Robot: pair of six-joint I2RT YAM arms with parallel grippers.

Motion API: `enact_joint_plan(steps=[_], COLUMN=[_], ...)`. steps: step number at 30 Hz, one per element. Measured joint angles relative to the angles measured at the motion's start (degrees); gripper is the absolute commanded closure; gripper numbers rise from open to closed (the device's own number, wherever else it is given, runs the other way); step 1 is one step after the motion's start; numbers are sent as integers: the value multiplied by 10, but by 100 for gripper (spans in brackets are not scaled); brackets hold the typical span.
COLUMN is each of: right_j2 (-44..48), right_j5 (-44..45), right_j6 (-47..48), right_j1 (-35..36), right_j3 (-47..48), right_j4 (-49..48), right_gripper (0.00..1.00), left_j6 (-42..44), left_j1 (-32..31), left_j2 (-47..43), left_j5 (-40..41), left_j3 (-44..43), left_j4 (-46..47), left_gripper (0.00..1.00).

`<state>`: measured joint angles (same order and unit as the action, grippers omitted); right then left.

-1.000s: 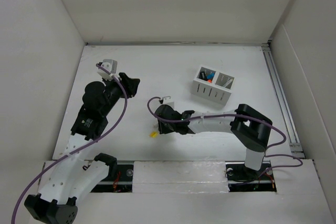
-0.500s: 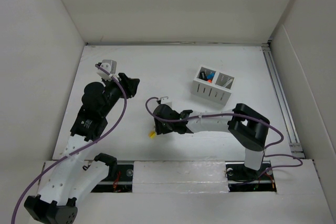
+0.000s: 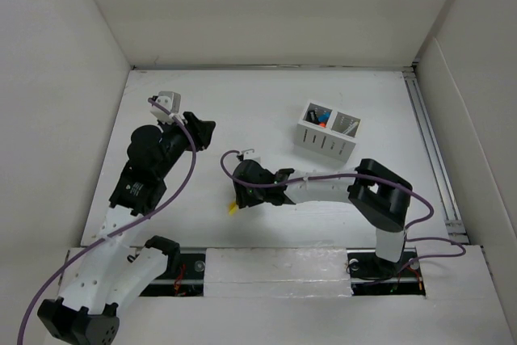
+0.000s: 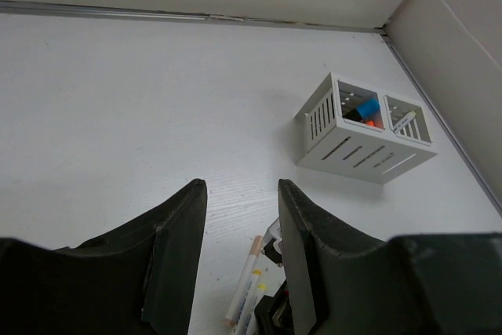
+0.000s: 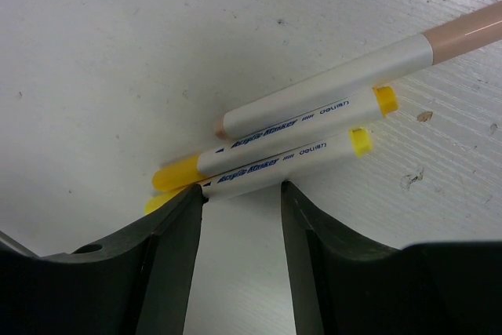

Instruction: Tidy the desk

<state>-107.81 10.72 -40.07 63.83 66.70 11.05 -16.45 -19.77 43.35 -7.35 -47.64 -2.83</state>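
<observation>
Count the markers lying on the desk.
3, side by side on the desk at the right gripper: yellow marker, second yellow marker, peach marker. The organizer may hide more.

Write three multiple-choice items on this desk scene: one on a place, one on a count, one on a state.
1. Where does the white organizer stand on the desk in the top view?
A) farther back than the right pincer and to its right
B) against the left arm's base
C) at the near left corner

2. How many markers lie at the right pincer?
A) one
B) three
C) five

3. What state is the right pincer in?
A) shut on a marker
B) shut and empty
C) open, gripping nothing

Answers:
1 A: the top view shows it behind and right of that pincer.
2 B: the right wrist view shows two yellow-capped and one beige-capped.
3 C: its jaws stand apart, and the markers lie on the desk at their tips.
</observation>
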Motion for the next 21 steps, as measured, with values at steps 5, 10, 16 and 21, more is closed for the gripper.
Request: enact_joint_plan(steps=[5,10,16,21], right_j2=[0,27,81,97], right_j5=[12,33,61,83], right_j6=[-1,-3,-7,-4], right_j1=[0,-8,-42,-46], right_j3=[-1,-39,-97,-108], right_j4=[1,-5,10,29], right_gripper=[52,56,61,49], left_j6=[0,0,0,0], left_j1=[0,0,0,0], left_j2=[5,10,16,20], left_j5=[0,-1,-2,-2], left_j3=[0,0,0,0], left_j4=[0,0,0,0], left_gripper=[63,63,63,63])
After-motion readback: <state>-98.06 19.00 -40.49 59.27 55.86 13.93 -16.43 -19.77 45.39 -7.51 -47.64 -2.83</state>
